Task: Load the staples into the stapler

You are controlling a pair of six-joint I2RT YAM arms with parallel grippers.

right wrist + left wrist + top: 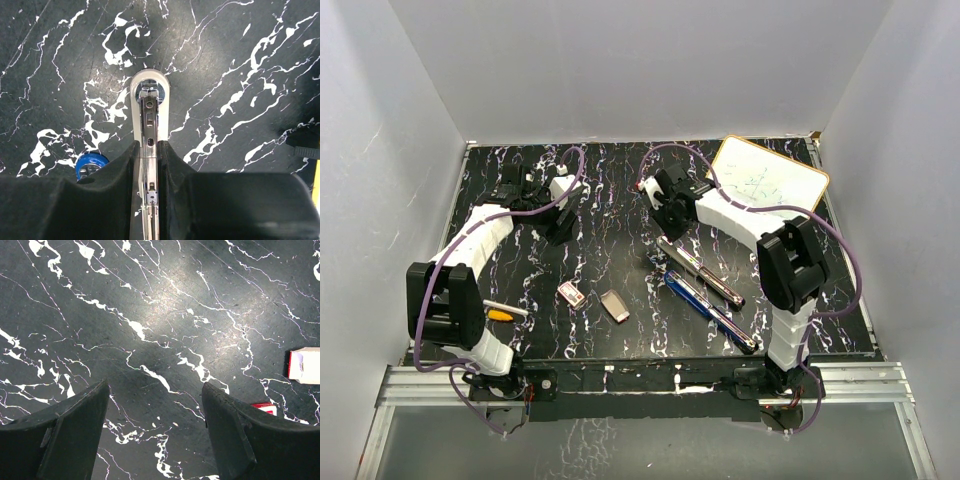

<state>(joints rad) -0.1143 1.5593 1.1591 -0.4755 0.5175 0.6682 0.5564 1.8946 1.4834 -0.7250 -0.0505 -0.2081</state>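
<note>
- Black marble-look table (620, 200), white veins, under everything.
- White-faced whiteboard (768, 180), tan frame, far right corner, tilted, faint scribbles unreadable.
- Stapler (149, 95) swung open on the right half: chrome-and-white upper arm running diagonally, rounded tip toward the far side; a second, blue stapler (712, 312) lying just beside it on the near side, also diagonal.
- Right gripper (148, 147) pinched tight on the chrome upper arm, one finger on each side, behind the rounded tip.
- Left gripper (155, 390) spread wide over bare table on the far left half, nothing between the fingers.
- Red-pink staple box (571, 294), white label up, flat at near centre-left, well apart from both grippers.
- Tan-grey inner tray (615, 306) just right of the box, not touching it, left of the blue stapler.
- Orange-and-white pen (500, 313) near the left arm's elbow, partly hidden by it.
</note>
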